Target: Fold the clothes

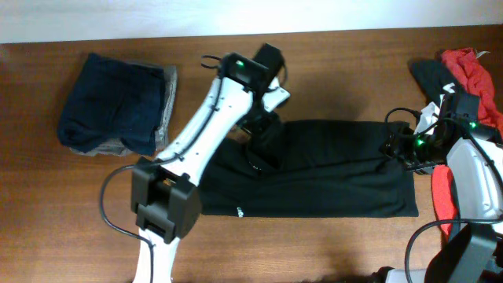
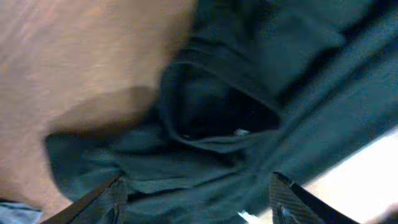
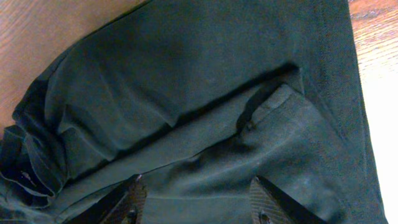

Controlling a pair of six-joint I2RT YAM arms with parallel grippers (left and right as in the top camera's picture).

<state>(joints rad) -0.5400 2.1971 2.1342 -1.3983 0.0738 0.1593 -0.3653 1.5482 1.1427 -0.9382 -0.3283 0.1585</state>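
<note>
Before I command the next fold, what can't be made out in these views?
- Overhead: the left gripper is hidden under its own wrist; contact with the black shirt can't be told.
- Left wrist: blurred; the collar tag is unreadable.
- Overhead: the white logo is too small to read.
- Overhead: the red clothes are cut off by the right edge and partly covered by the right arm.

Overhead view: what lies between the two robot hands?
Only the black shirt, spread on the wooden table. It spans the whole stretch from the left hand to the right hand, as the overhead view shows.
</note>
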